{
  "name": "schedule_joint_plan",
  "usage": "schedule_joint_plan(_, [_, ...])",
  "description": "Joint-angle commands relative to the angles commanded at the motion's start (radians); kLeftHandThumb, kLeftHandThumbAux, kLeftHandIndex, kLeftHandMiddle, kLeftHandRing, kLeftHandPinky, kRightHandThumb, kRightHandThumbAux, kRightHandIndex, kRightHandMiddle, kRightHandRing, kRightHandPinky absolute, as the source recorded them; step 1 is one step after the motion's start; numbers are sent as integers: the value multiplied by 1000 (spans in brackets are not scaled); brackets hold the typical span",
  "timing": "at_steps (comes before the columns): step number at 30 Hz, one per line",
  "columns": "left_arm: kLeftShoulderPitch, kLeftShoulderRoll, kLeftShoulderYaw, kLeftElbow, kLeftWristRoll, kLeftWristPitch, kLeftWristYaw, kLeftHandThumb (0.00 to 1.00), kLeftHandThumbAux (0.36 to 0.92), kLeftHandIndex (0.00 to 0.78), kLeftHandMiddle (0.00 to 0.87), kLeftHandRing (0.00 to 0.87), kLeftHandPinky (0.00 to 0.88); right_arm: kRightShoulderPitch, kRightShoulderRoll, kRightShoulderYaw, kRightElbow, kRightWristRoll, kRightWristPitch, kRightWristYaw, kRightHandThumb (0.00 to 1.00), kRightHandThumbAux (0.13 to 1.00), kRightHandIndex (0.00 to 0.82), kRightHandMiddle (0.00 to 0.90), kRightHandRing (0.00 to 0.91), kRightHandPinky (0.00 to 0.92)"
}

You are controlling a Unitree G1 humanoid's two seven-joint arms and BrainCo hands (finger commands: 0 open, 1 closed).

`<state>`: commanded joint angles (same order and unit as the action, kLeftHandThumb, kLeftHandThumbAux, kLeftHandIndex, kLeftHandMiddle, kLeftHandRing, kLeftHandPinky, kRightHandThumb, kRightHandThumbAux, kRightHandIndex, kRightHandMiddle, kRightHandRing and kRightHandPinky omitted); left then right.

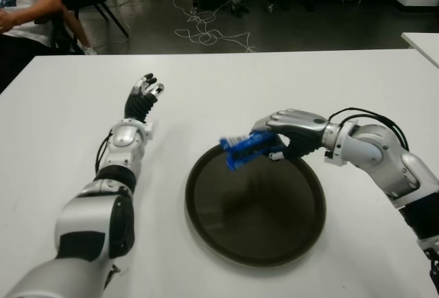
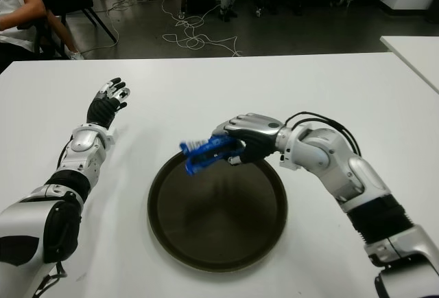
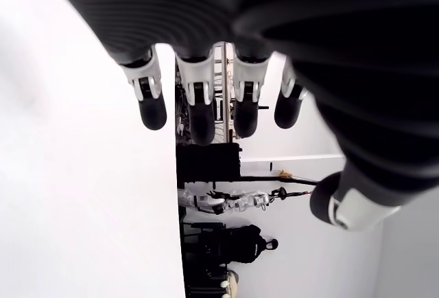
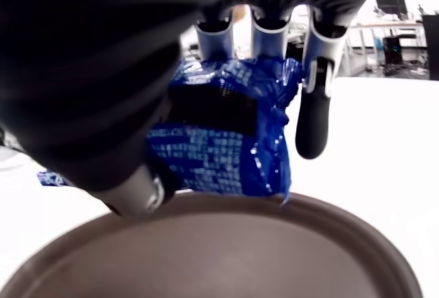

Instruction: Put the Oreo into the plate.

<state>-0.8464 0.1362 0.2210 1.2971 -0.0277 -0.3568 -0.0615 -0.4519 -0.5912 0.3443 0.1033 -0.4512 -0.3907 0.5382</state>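
Holding the crinkly blue Oreo packet clenched in your right hand, long axis pointing across the round dark plate, you hover above its far rim; left hand idles slack, well left.

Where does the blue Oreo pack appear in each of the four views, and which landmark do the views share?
Left eye view: Oreo pack in the right hand, above the plate's far rim.
Right eye view: centre-left, same grasp, over the far rim.
Left wrist view: not in it; only the empty left hand.
Right wrist view: centre, between the fingers.
Shared landmark: the dark round plate, except in the left wrist view.
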Motion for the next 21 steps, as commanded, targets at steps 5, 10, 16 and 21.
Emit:
schedule_joint_plan(5, [-1,0,-3,1,3,3,1,185,564,42,109,85,74,5,3,-15,5,0,-8,-9,56,460,8,9,9,9])
schedule_joint_plan(10, [-1,2,-5,1,5,0,-2,178,563,42,107,82,72,-1,3,-18,21,-5,-22,-16,49,414,1,1,1,1])
schedule_joint_plan(16, [-1,3,-6,3,6,0,-3,178,567,49,114,87,77,-3,1,-18,36,-25,-33,-37,26,366,0,0,0,0])
schedule_joint_plan(21, [-1,-1,-11,-1,11,-4,5,173,565,51,122,96,85,-13,-4,-13,54,-32,-29,-32,6,319,0,0,0,0])
